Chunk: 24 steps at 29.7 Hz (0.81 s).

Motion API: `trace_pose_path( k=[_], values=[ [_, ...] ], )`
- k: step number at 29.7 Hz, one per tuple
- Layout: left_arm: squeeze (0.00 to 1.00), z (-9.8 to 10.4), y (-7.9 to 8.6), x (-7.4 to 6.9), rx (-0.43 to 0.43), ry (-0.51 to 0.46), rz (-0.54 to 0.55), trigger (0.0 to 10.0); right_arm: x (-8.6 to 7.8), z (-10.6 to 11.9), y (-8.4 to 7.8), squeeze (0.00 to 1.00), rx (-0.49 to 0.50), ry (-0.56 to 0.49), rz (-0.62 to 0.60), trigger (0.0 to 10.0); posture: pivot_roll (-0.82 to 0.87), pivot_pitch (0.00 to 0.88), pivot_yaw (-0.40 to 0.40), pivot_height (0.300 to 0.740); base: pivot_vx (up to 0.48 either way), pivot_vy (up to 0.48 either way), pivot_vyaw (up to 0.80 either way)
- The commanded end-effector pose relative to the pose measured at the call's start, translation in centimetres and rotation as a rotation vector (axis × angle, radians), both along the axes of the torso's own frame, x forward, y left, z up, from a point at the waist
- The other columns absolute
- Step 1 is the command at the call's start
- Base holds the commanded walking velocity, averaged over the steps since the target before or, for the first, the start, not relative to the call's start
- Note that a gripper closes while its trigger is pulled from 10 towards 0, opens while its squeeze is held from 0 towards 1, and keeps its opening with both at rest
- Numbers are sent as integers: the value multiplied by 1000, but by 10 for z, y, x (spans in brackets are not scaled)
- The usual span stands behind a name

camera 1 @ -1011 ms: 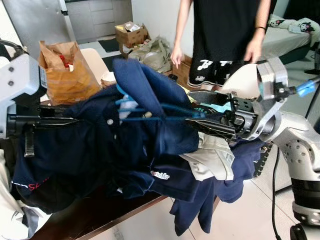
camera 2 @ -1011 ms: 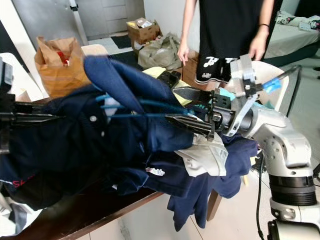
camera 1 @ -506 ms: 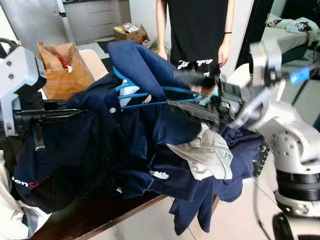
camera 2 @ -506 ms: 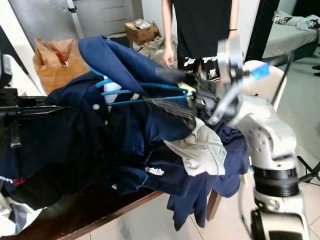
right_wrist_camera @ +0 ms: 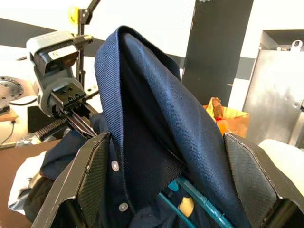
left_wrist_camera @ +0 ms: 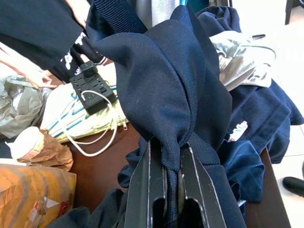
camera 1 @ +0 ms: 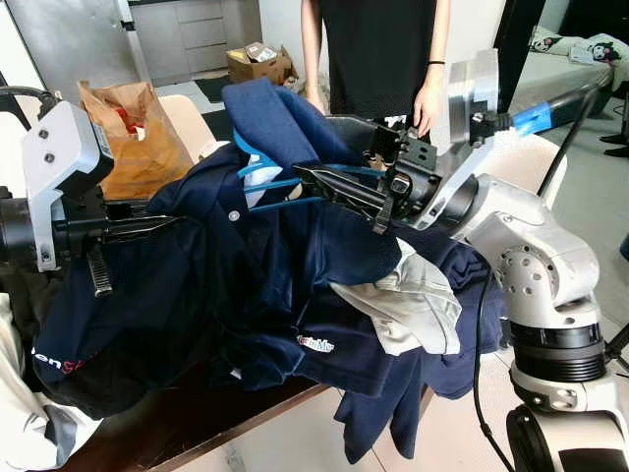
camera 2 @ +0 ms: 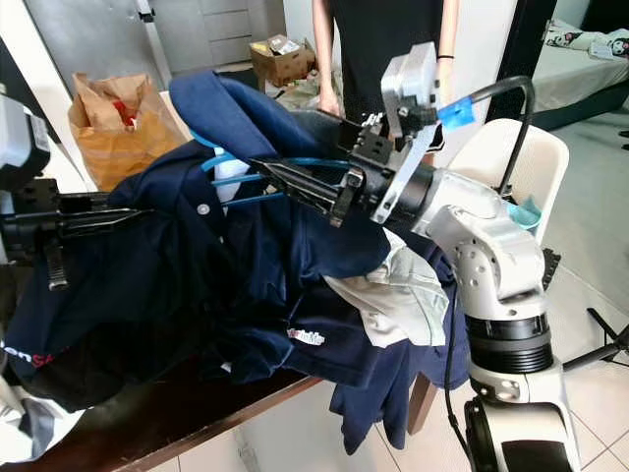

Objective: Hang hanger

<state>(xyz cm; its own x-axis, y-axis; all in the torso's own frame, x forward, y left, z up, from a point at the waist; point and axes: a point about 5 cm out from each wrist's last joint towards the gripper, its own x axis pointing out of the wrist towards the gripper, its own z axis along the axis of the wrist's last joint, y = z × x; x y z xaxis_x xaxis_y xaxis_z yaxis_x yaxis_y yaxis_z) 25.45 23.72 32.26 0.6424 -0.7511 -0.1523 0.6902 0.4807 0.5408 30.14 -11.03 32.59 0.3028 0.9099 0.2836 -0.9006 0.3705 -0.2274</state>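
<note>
A navy polo shirt is held up above the table with a blue hanger inside its collar. My left gripper is at the shirt's left shoulder, shut on a fold of navy fabric, which the left wrist view shows pinched between its fingers. My right gripper reaches in from the right. Its fingers stand wide apart, open, with the raised collar and the hanger's teal bars between them. The hanger's hook is hidden.
A dark wooden table carries a heap of clothes, including a pale garment. A brown paper bag stands at the back left. A person in black stands close behind. A white chair is at the right and a power strip lies on the table.
My right gripper has risen and pushed left, further over the collar and hanger. The shirt's right side has lifted with it. My left gripper keeps its hold.
</note>
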Motion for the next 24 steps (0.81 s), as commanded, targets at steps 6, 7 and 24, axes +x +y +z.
trace_pose_path(
  k=[6, 7, 24],
  values=[
    [0, 0, -3, 3, -17, -13, 12, 10000, 1, -1, 10, 0, -18, 10, 2, 10000, 11, 0, 56, 740, 0, 0, 0],
    [0, -1, -4, 5, -20, -15, 19, 10000, 2, -3, 15, 0, -15, 23, -9, 6941, 11, 0, 55, 740, 0, 0, 0],
    [0, 0, 0, 10, -19, -37, 75, 10000, 10, 0, 21, 0, 39, 40, -80, 0, 13, 0, 54, 740, 0, 0, 0]
  ],
)
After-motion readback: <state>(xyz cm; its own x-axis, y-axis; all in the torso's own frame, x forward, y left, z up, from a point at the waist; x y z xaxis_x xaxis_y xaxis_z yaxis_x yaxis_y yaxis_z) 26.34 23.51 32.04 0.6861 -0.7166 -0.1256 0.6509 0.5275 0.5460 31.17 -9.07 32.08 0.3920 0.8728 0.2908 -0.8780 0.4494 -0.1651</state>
